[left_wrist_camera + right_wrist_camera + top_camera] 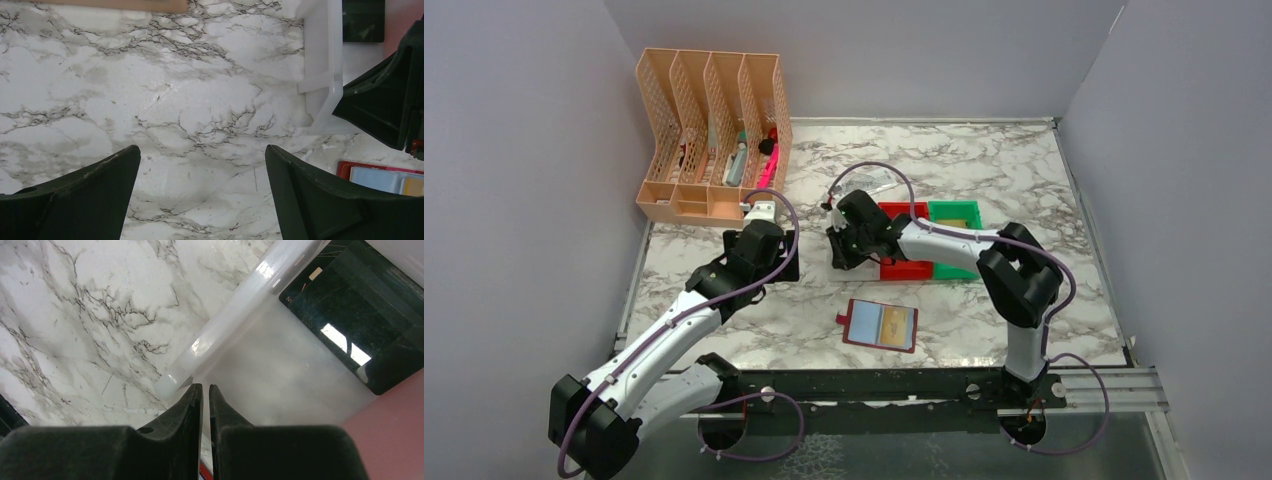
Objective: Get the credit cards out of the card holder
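Observation:
The card holder (pixel 879 325) lies open on the marble near the front, maroon with bluish sleeves; a gold-orange card (pixel 897 322) shows in its right sleeve. Its corner also shows in the left wrist view (pixel 380 175). A black card (pixel 350 310) lies flat in a white bin (pixel 235 315); it also shows in the left wrist view (pixel 363 20). My right gripper (pixel 206 387) hovers over that bin's near corner, its jaws almost together with nothing visible between them. My left gripper (pixel 202 150) is open and empty over bare marble, left of the bin.
A red bin (pixel 904 240) and a green bin (pixel 954 235) stand side by side right of the white bin. An orange file organiser (pixel 714 140) with pens stands at the back left. A clear plastic item (pixel 874 182) lies behind the bins. Grey walls enclose the table.

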Controlling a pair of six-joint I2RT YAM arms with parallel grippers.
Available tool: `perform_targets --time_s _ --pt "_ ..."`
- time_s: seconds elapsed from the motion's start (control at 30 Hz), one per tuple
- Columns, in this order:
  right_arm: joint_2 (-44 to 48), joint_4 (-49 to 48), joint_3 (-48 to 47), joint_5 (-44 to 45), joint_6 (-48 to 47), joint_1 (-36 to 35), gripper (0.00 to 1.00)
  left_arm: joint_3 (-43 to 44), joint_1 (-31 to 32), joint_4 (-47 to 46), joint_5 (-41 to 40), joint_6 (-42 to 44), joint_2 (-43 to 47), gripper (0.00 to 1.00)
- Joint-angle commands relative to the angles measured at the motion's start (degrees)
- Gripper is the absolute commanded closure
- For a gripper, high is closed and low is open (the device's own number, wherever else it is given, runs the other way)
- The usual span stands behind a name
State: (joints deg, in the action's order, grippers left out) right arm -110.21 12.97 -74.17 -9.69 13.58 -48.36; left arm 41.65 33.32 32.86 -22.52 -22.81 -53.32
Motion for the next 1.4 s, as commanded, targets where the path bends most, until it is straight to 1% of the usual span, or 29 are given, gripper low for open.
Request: perform_targets --time_s 0.0,0.13,0.2,0.3,0.33,0.37,0.47,0.53,0.6,0.7,0.8,0.87,0.97,1.03,1.1,1.27,1.37 --pt "5.8 0.4 0.3 3.5 1.6 -0.7 0.85 0.5 -0.4 -0.5 1.4 0.9 0.1 0.01" --pt "13.7 1.2 5.1 9.7 3.9 -0.7 0.82 0.5 -0.4 -0.8 2.6 1.2 0.2 0.01" --pt "18.5 0.6 9.4 11.7 6.4 -0.7 0.81 0.3 -0.4 -1.3 3.8 1.5 0.4 0.01" --pt "27.1 -2.5 18.7 12.7 11.9 -0.7 0.79 -0.1 -0.4 -2.3 6.0 2.2 0.9 0.01" --pt "30.1 -4.1 22.5 12.4 14.0 -0.7 0.78 -0.2 -0.4 -2.7 7.5 2.4 1.0 0.01" --pt "33.2 -5.8 26.4 11.8 16.0 -0.7 0.73 -0.2 -0.4 -3.2 8.8 2.6 1.2 0.01" --pt "43.1 -12.0 38.4 10.6 23.0 -0.7 0.65 -1.1 -0.4 -5.4 14.5 2.4 2.1 0.01" --pt "49.1 -13.7 44.9 11.2 27.0 -0.6 0.62 -2.1 -0.4 -8.2 19.1 1.5 2.8 0.01" --pt "53.7 -12.7 48.8 12.4 30.0 -0.6 0.61 -3.3 -0.3 -11.9 24.4 -0.7 2.9 0.01" --pt "58.8 -9.4 52.1 13.8 33.7 -0.6 0.61 -5.4 -0.4 -20.1 35.0 -5.1 1.7 0.06" --pt "60.8 -7.3 53.9 14.0 36.7 -0.6 0.61 -6.3 0.3 -26.9 43.6 -8.2 -2.7 0.1" --pt "60.8 -7.6 54.9 12.5 37.7 -0.6 0.62 -5.2 2.3 -27.7 45.0 -7.9 -6.2 0.14" --pt "58.7 -8.7 55.9 10.6 39.3 -0.6 0.66 -3.7 6.7 -27.7 43.3 -7.1 -10.4 0.18" --pt "56.3 -8.5 55.7 9.9 40.5 -0.6 0.7 -3.0 9.8 -28.0 41.5 -7.6 -13.0 0.21" --pt "54.0 -8.5 55.5 9.4 41.1 -0.6 0.72 -2.6 12.3 -28.5 40.1 -8.2 -15.5 0.24" --pt "50.6 -10.3 56.1 8.0 42.1 -0.6 0.75 -2.9 15.1 -30.9 39.1 -9.4 -20.9 0.31" --pt "50.2 -10.7 56.6 8.4 42.4 -0.6 0.75 -3.1 15.6 -31.8 39.3 -9.7 -23.0 0.33"
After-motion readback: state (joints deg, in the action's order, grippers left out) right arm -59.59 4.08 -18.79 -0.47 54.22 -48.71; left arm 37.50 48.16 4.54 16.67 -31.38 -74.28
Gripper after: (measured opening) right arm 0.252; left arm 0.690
